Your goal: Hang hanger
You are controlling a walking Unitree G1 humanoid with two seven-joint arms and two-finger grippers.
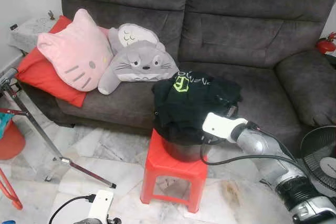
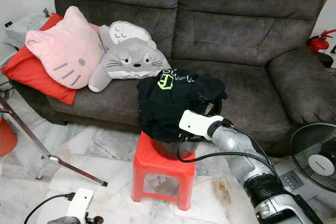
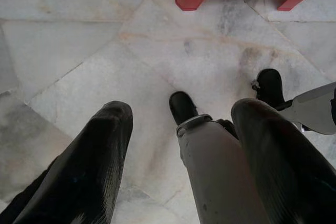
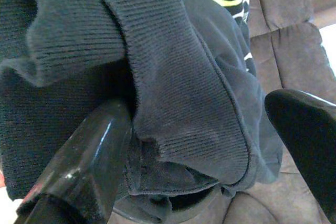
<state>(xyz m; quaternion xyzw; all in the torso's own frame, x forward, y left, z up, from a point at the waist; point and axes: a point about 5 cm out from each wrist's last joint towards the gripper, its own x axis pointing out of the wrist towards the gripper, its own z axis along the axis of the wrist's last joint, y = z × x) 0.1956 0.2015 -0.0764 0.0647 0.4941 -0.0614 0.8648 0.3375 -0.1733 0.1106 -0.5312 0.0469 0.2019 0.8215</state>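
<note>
Right gripper [image 4: 205, 145] fingers [image 4: 86, 156] spread wide around the black garment's [image 4: 178, 98] ribbed hem.

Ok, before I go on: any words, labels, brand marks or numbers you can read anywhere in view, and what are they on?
Black garment piled on the pot on the red stool: neon green emblem and a line of pale lettering beside it, too small and creased to read.
Fan hub: a round label, too blurred to read.
Right gripper, fingers apart around a fold of the garment: no marking readable.
No other text legible.
</note>
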